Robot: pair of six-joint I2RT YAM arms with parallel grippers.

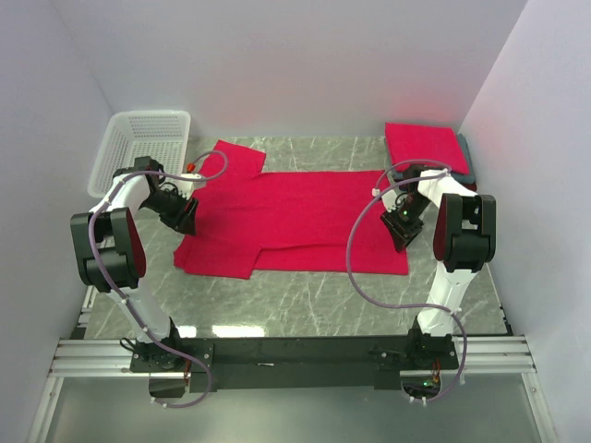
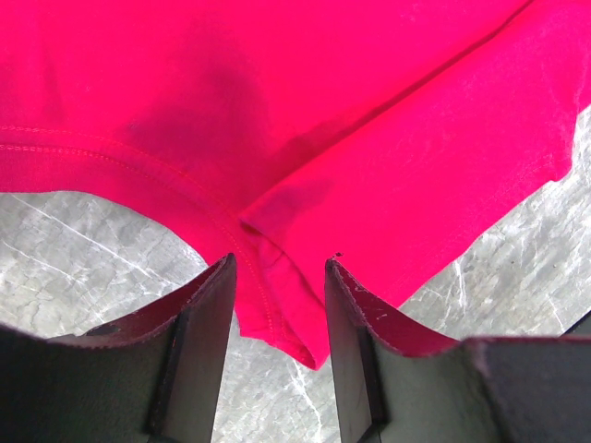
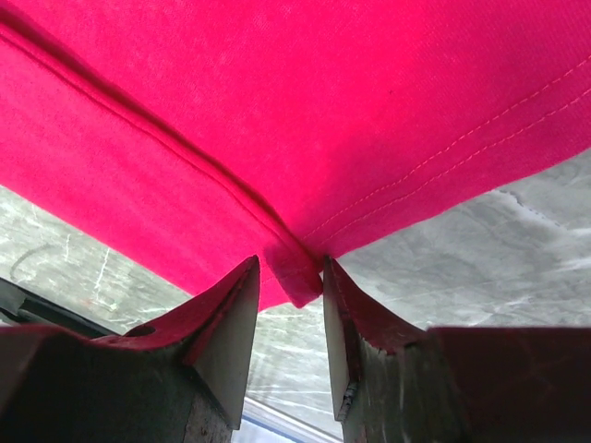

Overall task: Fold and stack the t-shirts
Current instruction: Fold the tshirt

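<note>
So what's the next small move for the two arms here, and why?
Probably close both pincers before lifting. The crimson red cloth t-shirt lies spread flat on the marble table, and each wrist view shows an edge of it between the fingers: the left pincer at the collar edge, the right pincer at a hem corner. Whether either already pinches is unclear.
</note>
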